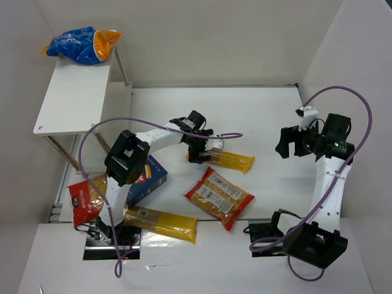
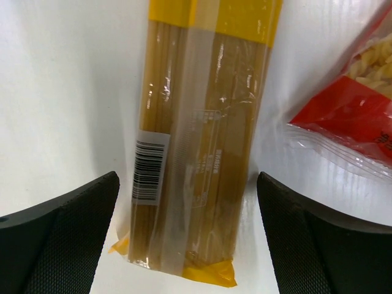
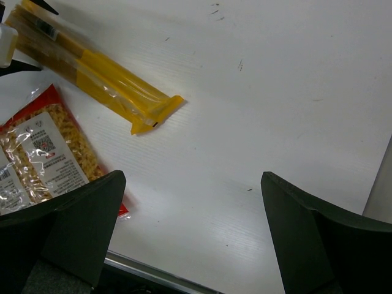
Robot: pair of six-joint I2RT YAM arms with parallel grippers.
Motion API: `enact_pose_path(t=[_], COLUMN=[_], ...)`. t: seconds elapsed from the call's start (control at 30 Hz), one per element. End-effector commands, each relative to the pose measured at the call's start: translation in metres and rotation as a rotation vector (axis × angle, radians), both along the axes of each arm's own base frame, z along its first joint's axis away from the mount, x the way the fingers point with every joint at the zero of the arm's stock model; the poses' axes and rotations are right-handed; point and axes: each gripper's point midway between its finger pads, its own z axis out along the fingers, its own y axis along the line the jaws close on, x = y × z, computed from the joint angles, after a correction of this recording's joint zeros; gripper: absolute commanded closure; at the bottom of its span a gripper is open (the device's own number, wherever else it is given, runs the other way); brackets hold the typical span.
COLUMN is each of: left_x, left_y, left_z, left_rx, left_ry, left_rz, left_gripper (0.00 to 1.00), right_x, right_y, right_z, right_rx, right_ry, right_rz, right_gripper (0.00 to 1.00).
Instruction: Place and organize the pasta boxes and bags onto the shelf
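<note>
**A:** On the shelf [image 1: 73,104], at the far left: what is entered?

**B:** One item. The blue-and-orange bag [image 1: 79,45] lies flat at the far end of the top board.

**A:** And on the table [image 1: 275,110]?

**B:** Five items.
- The far long yellow bag [image 2: 196,141] lies flat near the middle, and its left end sits between the fingers of the left gripper [image 2: 187,184].
- The middle red-trimmed bag [image 1: 219,197] lies flat just in front of it, label up. The two are close but apart.
- The blue box [image 1: 154,176] lies flat, partly hidden under the left arm.
- The near long yellow bag [image 1: 160,223] lies flat just beside the left arm's base.
- The left red-trimmed bag [image 1: 86,199] is at the left edge by the shelf's near legs. I cannot tell whether it rests on the table or on a lower board.

**A:** State of the left gripper?

**B:** Spread wide and pointing down. One finger [image 2: 67,245] stands on each side of the far long yellow bag. White table shows in both gaps, so neither finger touches the bag.

**A:** The right gripper [image 3: 193,184]?

**B:** Also spread, with nothing between the fingers. It is held over bare table on the right side, well apart from every bag.
</note>
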Motion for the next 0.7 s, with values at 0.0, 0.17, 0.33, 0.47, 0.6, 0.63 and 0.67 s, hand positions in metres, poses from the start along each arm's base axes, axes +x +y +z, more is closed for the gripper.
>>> enact_pose_path(t=[0.0,0.17,0.33,0.47,0.6,0.63,0.67], left_x=[0.013,0.008,-0.005,-0.026,-0.021,-0.019,-0.015], left_y=[-0.007,-0.011,-0.014,-0.008,-0.010,-0.015,-0.016], left_z=[-0.002,-0.006,-0.009,-0.023,-0.024,-0.015,-0.011], left_rx=[-0.010,0.000,0.016,0.074,0.086,0.054,0.029], left_ry=[-0.047,-0.034,-0.022,0.036,0.066,0.058,0.070], left_rz=[-0.039,-0.071,-0.128,-0.186,-0.116,-0.099,-0.050], left_gripper=[0.02,0.02,0.08,0.30,1.00,1.00,1.00], right_x=[-0.001,0.001,0.000,0.000,0.001,0.001,0.001], right_y=[0.003,-0.001,0.001,0.001,0.002,0.002,0.002], right_z=[0.009,0.014,0.013,0.013,0.017,0.017,0.017], right_rx=[0.013,0.009,0.013,0.013,0.015,0.015,0.015], right_ry=[-0.017,-0.025,-0.022,-0.022,-0.033,-0.033,-0.033], right_rz=[0.013,0.004,0.016,0.016,0.022,0.022,0.022], right_gripper=[0.00,0.00,0.00,0.00,0.00,0.00,0.00])
